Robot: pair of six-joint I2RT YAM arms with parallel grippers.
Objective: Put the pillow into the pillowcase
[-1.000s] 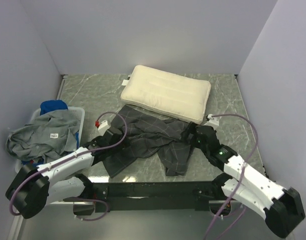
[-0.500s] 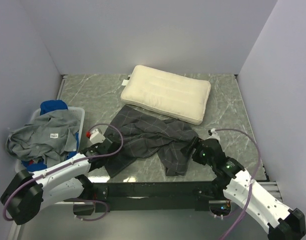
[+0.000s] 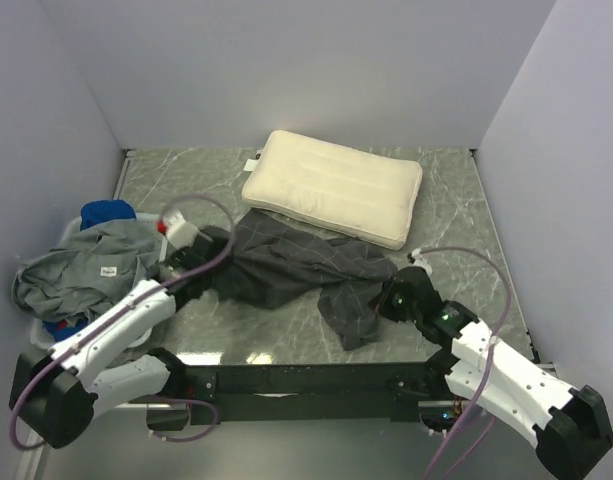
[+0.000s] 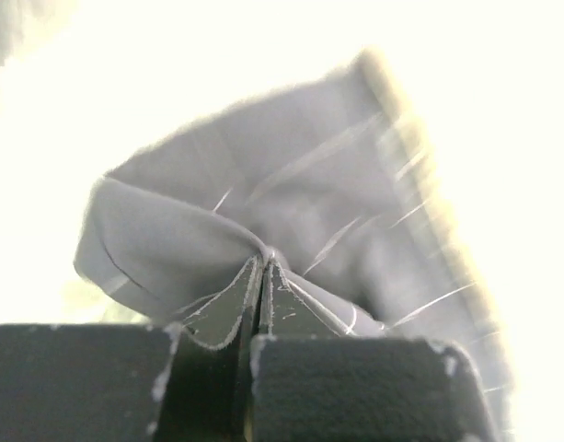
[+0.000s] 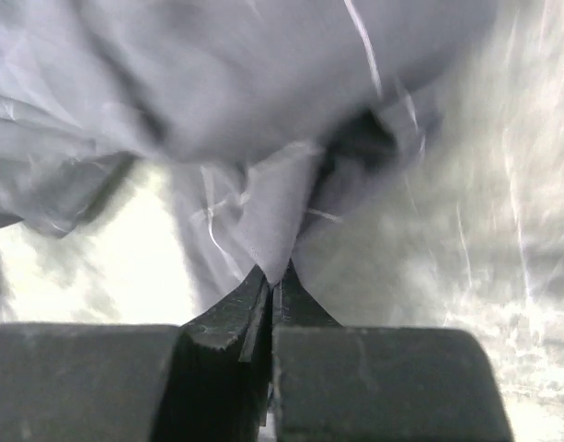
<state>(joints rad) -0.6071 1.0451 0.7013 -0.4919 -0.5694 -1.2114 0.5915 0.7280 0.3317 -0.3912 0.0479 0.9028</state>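
The cream-white pillow [image 3: 333, 187] lies flat at the back middle of the table. In front of it the dark grey checked pillowcase [image 3: 291, 270] lies crumpled. My left gripper [image 3: 208, 250] is shut on the pillowcase's left edge, and a fold of the cloth [image 4: 185, 244] bunches out from its closed tips [image 4: 265, 261]. My right gripper [image 3: 389, 298] is shut on the right edge, where a point of fabric [image 5: 282, 216] runs into its closed tips [image 5: 274, 274]. Neither gripper touches the pillow.
A basket [image 3: 158, 225] at the left holds a light grey garment [image 3: 91, 265] and a blue cloth [image 3: 108, 212]. Grey walls enclose the marble-patterned table [image 3: 456, 215]. The black base rail [image 3: 306, 380] runs along the near edge.
Both grippers have shut on the pillowcase. The left one has pulled its edge back and to the left, bunching the cloth; the right arm moved nearer and then slightly back.
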